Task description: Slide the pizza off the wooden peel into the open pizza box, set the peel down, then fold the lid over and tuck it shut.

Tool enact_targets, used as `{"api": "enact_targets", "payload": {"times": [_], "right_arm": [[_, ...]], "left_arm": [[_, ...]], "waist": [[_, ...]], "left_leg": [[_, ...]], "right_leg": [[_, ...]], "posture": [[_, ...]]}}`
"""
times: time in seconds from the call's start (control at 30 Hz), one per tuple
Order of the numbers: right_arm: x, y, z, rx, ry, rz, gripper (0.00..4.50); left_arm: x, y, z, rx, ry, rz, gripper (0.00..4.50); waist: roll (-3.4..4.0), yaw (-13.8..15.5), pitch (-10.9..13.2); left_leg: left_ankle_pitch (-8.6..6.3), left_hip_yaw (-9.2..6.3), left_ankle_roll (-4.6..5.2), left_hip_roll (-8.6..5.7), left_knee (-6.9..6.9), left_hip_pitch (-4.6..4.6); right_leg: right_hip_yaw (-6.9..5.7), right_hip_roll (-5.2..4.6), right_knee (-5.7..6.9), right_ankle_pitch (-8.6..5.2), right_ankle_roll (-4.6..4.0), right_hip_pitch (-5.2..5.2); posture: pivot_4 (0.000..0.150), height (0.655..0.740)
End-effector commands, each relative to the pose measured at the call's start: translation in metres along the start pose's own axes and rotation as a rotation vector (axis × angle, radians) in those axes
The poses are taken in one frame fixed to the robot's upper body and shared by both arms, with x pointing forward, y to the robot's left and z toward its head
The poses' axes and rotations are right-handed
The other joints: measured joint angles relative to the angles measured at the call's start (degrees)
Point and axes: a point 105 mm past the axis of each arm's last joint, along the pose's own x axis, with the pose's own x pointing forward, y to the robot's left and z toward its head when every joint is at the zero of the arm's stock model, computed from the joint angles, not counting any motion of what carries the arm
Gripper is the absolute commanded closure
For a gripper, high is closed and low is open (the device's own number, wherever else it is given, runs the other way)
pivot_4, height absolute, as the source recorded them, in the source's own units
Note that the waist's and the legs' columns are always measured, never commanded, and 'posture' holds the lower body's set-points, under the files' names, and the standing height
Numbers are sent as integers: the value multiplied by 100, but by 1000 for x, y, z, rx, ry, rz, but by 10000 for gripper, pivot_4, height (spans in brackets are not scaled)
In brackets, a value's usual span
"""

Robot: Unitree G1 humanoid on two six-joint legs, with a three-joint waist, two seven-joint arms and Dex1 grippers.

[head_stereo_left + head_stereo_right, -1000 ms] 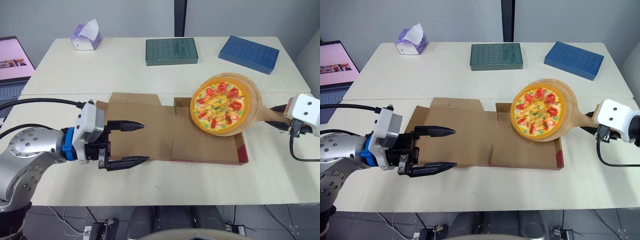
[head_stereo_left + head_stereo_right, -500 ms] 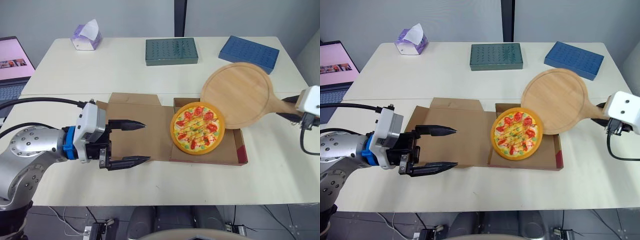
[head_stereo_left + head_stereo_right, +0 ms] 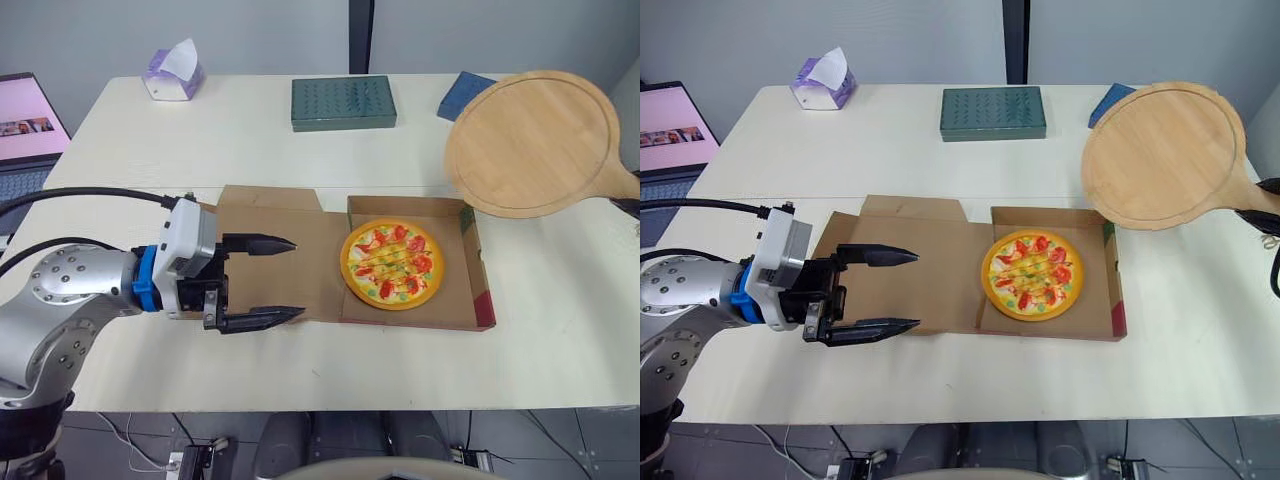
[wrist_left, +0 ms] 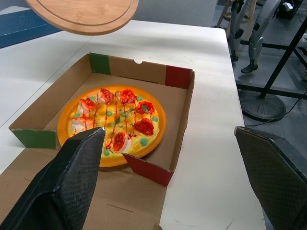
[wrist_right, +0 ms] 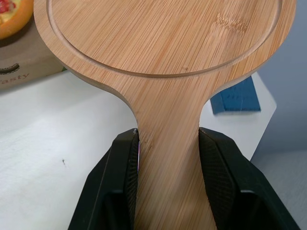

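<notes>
The pizza (image 3: 392,263), with red and green toppings, lies flat in the tray of the open cardboard box (image 3: 480,300). The box lid (image 3: 315,255) is spread flat on the table to the tray's left. My left gripper (image 3: 298,278) hovers over the lid, open, with nothing between its fingers. The bare round wooden peel (image 3: 535,140) is lifted and tilted above the table's right side, beyond the tray's far right corner. In the right wrist view my right gripper (image 5: 168,133) is shut on the peel's handle (image 5: 168,110).
Along the far edge of the table stand a tissue box (image 3: 172,72), a dark green box (image 3: 343,102) and a blue box (image 3: 465,92) partly behind the peel. A laptop (image 3: 25,120) sits off the table's left.
The pizza slid off the peel and now lies flat in the tray. The empty peel rose up and to the right, away from the box. My left gripper edged slightly right.
</notes>
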Motion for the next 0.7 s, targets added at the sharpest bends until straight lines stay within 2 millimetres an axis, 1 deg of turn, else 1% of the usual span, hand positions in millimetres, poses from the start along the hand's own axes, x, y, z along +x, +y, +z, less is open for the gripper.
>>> {"api": "enact_targets", "payload": {"times": [0.03,0.13,0.2,0.3,0.37,0.47,0.6,0.67,0.7], "right_arm": [[-13,-8,-11,135,-29,-96,29135],[-11,-5,-32,260,-12,-146,29135],[-9,1,-46,342,6,-153,29135],[1,18,-67,489,28,-154,29135],[7,28,-76,558,42,-146,29135],[17,46,-89,614,81,-135,29135],[26,58,-105,691,127,-169,29135],[30,68,-110,715,141,-151,29135],[32,69,-111,721,145,-159,29135]], "left_arm": [[2,-2,7,31,-22,-25,0],[5,-5,10,39,-28,-45,0],[7,-6,13,49,-35,-59,0],[13,-9,21,61,-62,-79,0],[15,-10,24,67,-75,-87,0],[19,-13,28,69,-89,-100,0],[22,-13,32,77,-104,-104,0],[24,-13,35,78,-118,-102,0],[24,-12,36,80,-122,-100,0]], "waist": [[0,1,0],[1,1,0],[3,-5,-1],[3,-12,-1],[2,-8,-1],[3,-6,-2],[4,-11,-2],[5,-2,-3],[5,-1,-3]], "left_leg": [[0,0,0,0,1,0],[0,1,0,0,1,1],[0,3,0,-2,1,2],[0,4,0,0,0,5],[0,3,0,0,1,6],[0,2,0,-1,0,6],[0,4,0,-2,1,7],[0,1,0,-2,1,7],[0,2,0,-2,1,6]], "right_leg": [[0,0,0,0,0,0],[1,0,1,0,0,1],[4,-1,2,0,0,0],[4,0,3,0,0,0],[3,0,2,0,0,4],[4,0,3,0,0,3],[5,0,3,0,0,3],[3,0,4,0,0,3],[4,0,4,0,0,3]], "posture": [[1500,7400],[1500,7400],[1500,7400],[1500,7400],[1500,7400],[1500,7400],[1500,7400],[1500,7400],[1500,7400]]}}
